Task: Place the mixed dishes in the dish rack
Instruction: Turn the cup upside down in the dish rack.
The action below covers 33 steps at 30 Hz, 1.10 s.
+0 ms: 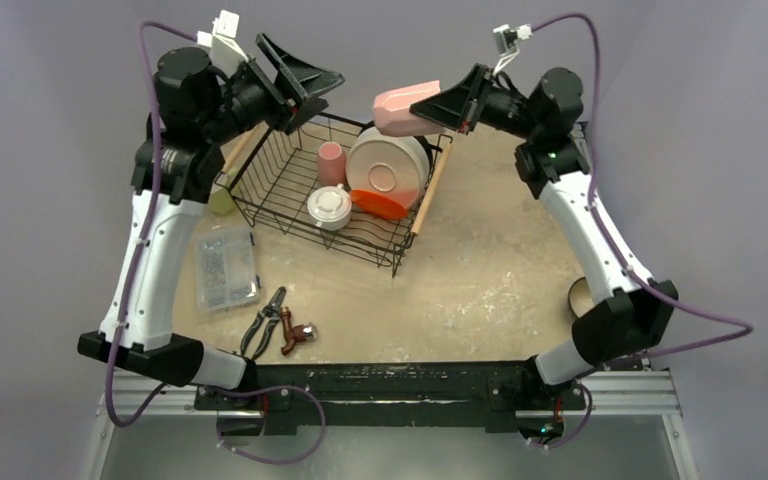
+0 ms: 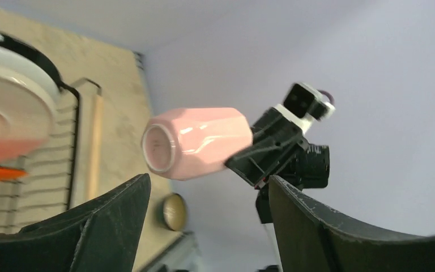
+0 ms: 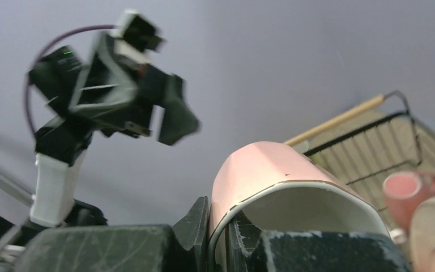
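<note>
Now, begin left of the dish rack (image 1: 265,185). Your left gripper (image 1: 320,90) hangs in the air above the rack's far left corner, its two fingers spread apart with nothing between them. On the table just outside the rack's left side sits the yellow-green mug (image 1: 222,199), partly hidden by the left arm.

Nearer to you than the rack, off its near left corner, lies the clear plastic box (image 1: 226,268) of small parts. A little right of that are the pliers (image 1: 265,322) and the red-handled tool (image 1: 298,335), side by side and both apart from the rack.

Inside the rack you have a small pink cup (image 1: 331,162) toward the far side and a white mug (image 1: 329,206) in front of it near the middle. To their right the cream plate (image 1: 388,160) leans on edge, with the red plate (image 1: 380,206) showing at its near lower edge.

Above the rack's far right corner your right gripper (image 1: 440,112) is clamped on the rim of the faceted pink mug (image 1: 405,108), one finger inside the mouth and one outside. The mug lies on its side in the air, base pointing toward the left gripper, clear of the rack.

Well right of the rack, by the right arm's elbow, the small dark bowl (image 1: 577,295) rests on the table, half hidden.
</note>
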Each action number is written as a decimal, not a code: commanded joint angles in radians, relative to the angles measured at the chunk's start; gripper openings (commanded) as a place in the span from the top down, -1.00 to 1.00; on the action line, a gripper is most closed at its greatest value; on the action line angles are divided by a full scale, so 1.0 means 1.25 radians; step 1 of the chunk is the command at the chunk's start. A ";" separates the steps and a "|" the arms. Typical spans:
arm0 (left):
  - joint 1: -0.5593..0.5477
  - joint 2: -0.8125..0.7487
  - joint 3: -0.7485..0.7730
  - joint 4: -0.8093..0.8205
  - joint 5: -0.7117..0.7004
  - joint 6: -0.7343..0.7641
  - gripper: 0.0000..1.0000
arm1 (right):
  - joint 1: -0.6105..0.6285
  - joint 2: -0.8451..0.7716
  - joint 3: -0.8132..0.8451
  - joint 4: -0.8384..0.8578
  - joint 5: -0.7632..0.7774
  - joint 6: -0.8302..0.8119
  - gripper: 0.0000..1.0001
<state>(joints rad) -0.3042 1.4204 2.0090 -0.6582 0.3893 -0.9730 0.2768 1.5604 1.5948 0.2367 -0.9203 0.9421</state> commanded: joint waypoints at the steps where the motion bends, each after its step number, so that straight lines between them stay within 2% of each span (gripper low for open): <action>1: 0.029 -0.004 -0.152 0.349 0.263 -0.491 -0.55 | 0.013 -0.106 0.031 0.027 0.018 -0.318 1.00; 3: 0.028 0.002 -0.166 0.356 0.287 -0.575 -0.58 | 0.018 -0.134 0.011 0.045 0.028 -0.382 1.00; 7: 0.010 0.012 -0.199 0.313 0.327 -0.668 -0.69 | 0.031 -0.197 -0.103 0.263 0.052 -0.388 1.00; 12: -0.041 -0.001 -0.308 0.473 0.316 -0.811 -0.79 | 0.070 -0.181 -0.115 0.298 0.009 -0.399 1.00; 21: -0.059 0.000 -0.334 0.514 0.319 -0.826 -0.81 | 0.113 -0.160 -0.111 0.324 -0.031 -0.390 1.00; 26: -0.058 -0.006 -0.348 0.575 0.311 -0.819 -0.76 | 0.115 -0.170 -0.146 0.406 -0.039 -0.333 1.00; 33: -0.059 0.020 -0.320 0.633 0.328 -0.800 -0.84 | 0.116 -0.162 -0.186 0.563 -0.040 -0.198 1.00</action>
<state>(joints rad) -0.3756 1.4456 1.5723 -0.0177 0.8055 -1.9793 0.4026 1.3937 1.3666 0.7326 -0.9272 0.5716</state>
